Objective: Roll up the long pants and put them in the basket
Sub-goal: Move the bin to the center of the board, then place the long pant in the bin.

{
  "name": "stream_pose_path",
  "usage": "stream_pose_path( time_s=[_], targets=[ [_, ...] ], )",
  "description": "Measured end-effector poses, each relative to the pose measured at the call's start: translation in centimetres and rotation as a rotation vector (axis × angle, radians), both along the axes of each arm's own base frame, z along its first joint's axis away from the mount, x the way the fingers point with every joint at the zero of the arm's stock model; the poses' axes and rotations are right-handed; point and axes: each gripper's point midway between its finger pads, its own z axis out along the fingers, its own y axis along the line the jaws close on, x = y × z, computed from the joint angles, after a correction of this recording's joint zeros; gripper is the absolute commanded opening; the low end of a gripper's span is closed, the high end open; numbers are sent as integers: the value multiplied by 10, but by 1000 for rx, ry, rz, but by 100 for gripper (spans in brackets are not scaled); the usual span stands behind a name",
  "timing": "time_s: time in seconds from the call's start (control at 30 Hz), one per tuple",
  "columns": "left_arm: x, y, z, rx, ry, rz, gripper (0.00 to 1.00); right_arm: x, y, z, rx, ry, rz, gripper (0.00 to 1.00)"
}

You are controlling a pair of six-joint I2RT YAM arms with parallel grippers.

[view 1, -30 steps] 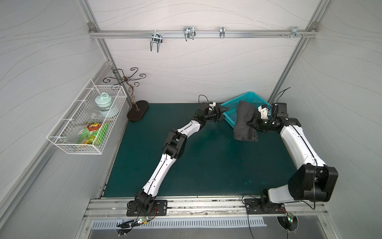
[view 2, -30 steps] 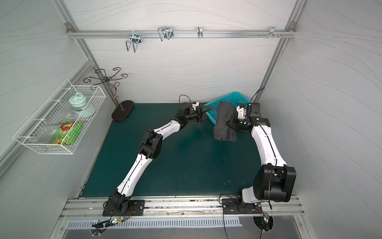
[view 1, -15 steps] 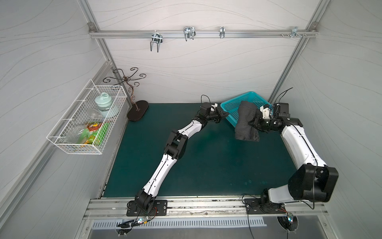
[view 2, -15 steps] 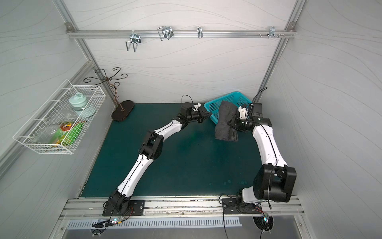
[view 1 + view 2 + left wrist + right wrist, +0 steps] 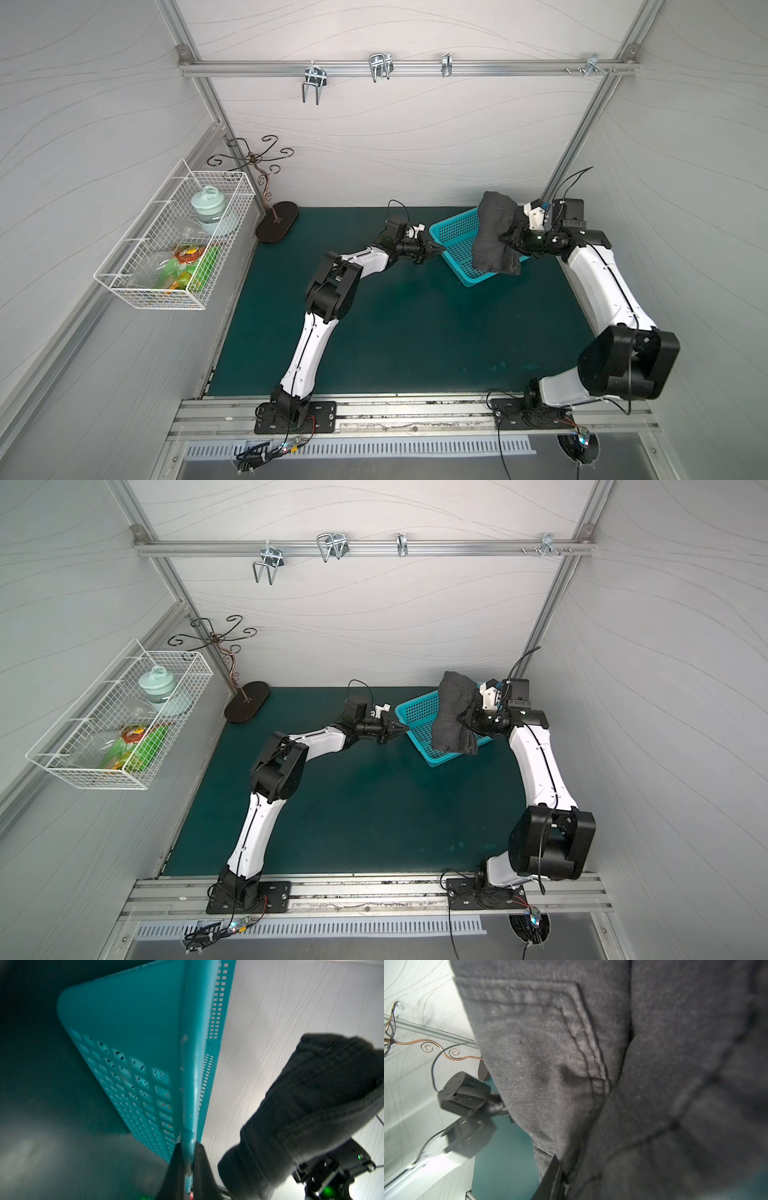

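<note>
Pale grey panel walls [image 5: 395, 137] with faint wavy lines enclose a dark green mat [image 5: 415, 332]. An aluminium rail [image 5: 519, 68] carrying metal hooks [image 5: 380, 70] crosses the back wall; a white wire basket [image 5: 149, 297] hangs on the side wall beside a scrolled metal stand [image 5: 277, 222]

Shows the long pants [image 5: 496, 237] as a dark charcoal-grey folded bundle, stitched pocket seam visible, hanging in the air over a teal basket [image 5: 455, 235].
</note>
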Motion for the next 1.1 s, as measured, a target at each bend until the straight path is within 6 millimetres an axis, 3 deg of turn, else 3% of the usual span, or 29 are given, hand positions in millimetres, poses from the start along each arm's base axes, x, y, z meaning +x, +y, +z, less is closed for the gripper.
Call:
stream_pose_path(
  time_s=[0.1, 0.2, 0.33, 0.43, 0.7, 0.97, 1.1],
  targets=[
    [-27, 22, -1, 41, 9, -73, 0, 4, 11, -10, -22, 23, 43, 0],
    [-48, 35, -2, 75, 8, -141, 0, 5, 38, -23, -51, 42, 122, 0],
    [-69, 47, -4, 108, 9, -216, 0, -9, 77, -44, -61, 108, 231, 0],
    [-76, 61, -4, 137, 16, -236, 0, -22, 95, -57, -69, 166, 283, 0],
    [-75, 91, -4, 172, 25, -228, 0, -43, 99, -71, -102, 246, 321, 0],
    [-73, 94, -3, 201, 29, -222, 0, -64, 105, -97, -123, 322, 351, 0],
    [-72, 94, -3, 202, 30, -222, 0, -63, 114, -109, -118, 340, 367, 0]
  ],
)
